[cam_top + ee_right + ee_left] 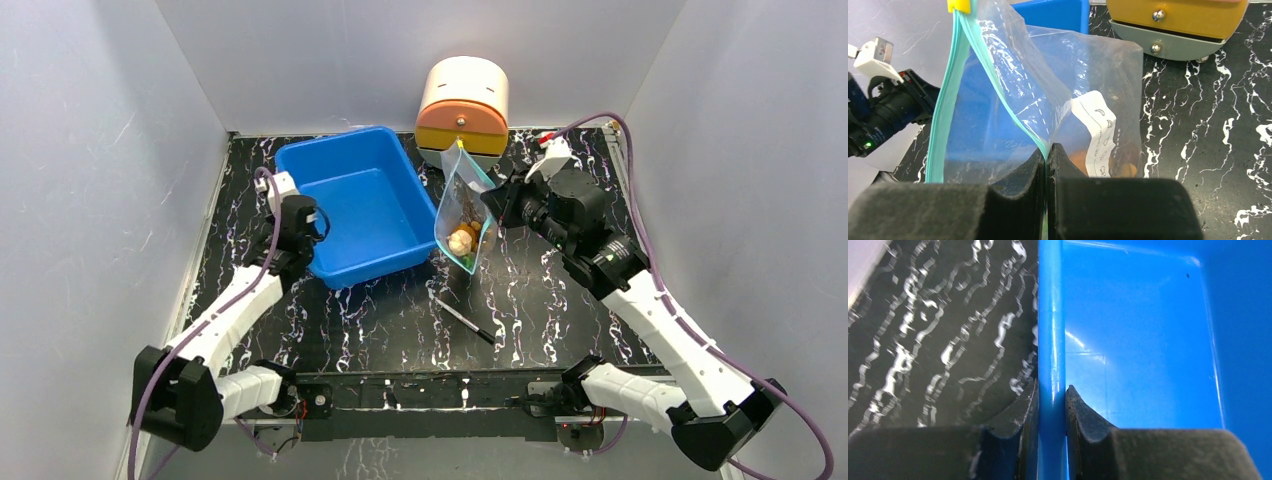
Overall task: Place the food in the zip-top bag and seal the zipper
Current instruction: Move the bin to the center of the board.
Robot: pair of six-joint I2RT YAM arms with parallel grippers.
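Hanging near the far edge of the black marbled surface (540, 300), the clear crinkly zip-top bag (462, 205) is pinched at its teal zipper strip (941, 110) by the right fingers (1023, 175), toy food lumps (461, 240) inside (mouth gaping). Left fingers (1018, 415) clamp the blue plastic tray's rim (1050, 315). One-sided grip could let the bag swing or slip, spilling food.

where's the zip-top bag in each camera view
Top external: zip-top bag at centre, between the blue tray and the right hand.
Left wrist: not in it.
Right wrist: fills left and middle, pinched by the right hand.
Shared landmark: the blue tray, in all three views.
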